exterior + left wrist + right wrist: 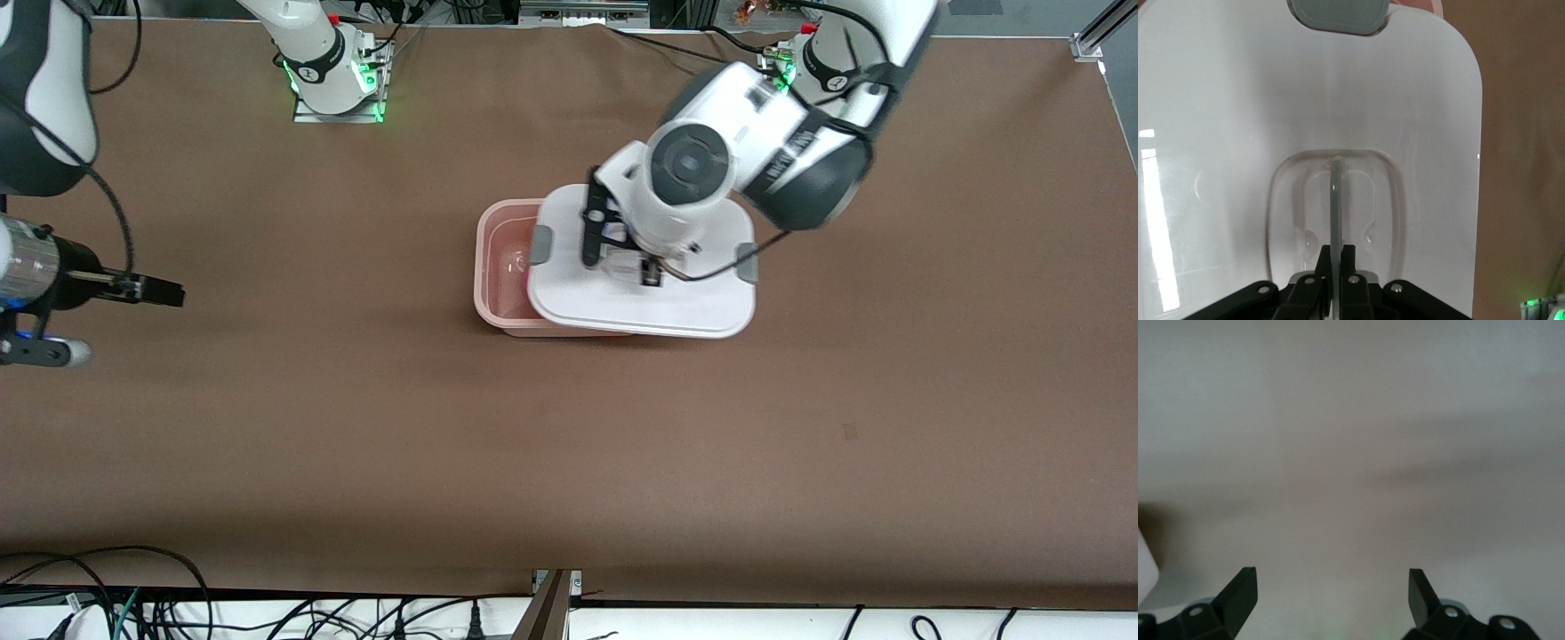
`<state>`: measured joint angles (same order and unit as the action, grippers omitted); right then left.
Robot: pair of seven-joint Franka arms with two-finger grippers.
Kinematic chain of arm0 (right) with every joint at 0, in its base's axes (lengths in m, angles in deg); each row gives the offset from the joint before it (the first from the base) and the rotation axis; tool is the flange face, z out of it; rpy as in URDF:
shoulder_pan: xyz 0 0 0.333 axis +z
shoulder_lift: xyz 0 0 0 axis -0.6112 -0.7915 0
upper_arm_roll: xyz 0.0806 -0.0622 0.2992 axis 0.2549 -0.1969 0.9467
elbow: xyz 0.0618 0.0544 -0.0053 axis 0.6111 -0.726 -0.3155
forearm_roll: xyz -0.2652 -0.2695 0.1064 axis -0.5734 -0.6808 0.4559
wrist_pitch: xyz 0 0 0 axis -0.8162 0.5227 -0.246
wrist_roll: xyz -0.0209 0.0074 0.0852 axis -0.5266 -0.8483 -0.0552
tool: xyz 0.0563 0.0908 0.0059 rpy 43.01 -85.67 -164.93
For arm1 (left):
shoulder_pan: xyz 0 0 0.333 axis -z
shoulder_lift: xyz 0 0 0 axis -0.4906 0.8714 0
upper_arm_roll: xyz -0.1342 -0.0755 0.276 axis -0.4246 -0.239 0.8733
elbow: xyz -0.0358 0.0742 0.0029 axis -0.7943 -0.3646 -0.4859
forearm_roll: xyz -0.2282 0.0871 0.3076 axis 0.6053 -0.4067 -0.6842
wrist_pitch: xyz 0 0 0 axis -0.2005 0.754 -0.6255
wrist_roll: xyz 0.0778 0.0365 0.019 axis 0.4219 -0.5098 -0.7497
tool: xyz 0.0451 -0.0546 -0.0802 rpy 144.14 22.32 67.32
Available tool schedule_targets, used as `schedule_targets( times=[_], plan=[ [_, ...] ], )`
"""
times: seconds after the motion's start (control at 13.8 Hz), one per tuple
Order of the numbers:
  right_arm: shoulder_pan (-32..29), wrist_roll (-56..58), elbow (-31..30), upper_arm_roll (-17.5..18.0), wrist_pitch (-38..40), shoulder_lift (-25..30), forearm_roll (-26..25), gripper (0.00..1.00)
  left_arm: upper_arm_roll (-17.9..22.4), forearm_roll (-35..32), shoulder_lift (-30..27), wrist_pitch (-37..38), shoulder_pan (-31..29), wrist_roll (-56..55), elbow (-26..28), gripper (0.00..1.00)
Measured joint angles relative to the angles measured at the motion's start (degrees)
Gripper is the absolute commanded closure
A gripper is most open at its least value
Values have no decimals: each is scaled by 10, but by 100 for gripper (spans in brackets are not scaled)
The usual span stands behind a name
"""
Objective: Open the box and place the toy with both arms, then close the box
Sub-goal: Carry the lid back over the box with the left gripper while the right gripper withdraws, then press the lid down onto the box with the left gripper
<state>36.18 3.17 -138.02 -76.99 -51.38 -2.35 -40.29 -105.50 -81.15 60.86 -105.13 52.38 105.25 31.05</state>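
The pale pink box sits mid-table. Its white lid is held in the air over it, shifted toward the left arm's end, so the tub's end toward the right arm is uncovered. My left gripper is over the lid's middle, shut on the lid's thin upright handle; its fingers pinch it from both sides. A grey clip shows at the lid's edge. My right gripper is open and empty, held over the table's right-arm end. The toy is not in view.
Brown table cover all round the box. The arm bases stand at the table's edge farthest from the front camera. Cables hang along the edge nearest that camera.
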Motion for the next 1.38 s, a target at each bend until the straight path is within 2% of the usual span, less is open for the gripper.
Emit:
schedule_targets(
  times=[0.29,0.43,0.65,0.8,1.01,1.38],
  plan=[
    [1,1,-160,-8,-106,90,9,0,3,0,35,-56,39,-29,2,100],
    [3,1,-199,-6,-130,125,9,0,3,0,53,-69,52,-39,2,100],
    [3,1,-214,-5,-122,172,9,0,3,0,68,-71,64,-50,2,100],
    [3,1,-216,-3,-102,183,9,0,4,0,75,-84,65,-51,2,100],
    [3,1,-215,-2,-93,180,12,0,4,0,80,-114,67,-51,3,100],
    [14,1,-208,8,-91,167,12,0,7,-3,86,-118,69,-51,3,100]
  ],
)
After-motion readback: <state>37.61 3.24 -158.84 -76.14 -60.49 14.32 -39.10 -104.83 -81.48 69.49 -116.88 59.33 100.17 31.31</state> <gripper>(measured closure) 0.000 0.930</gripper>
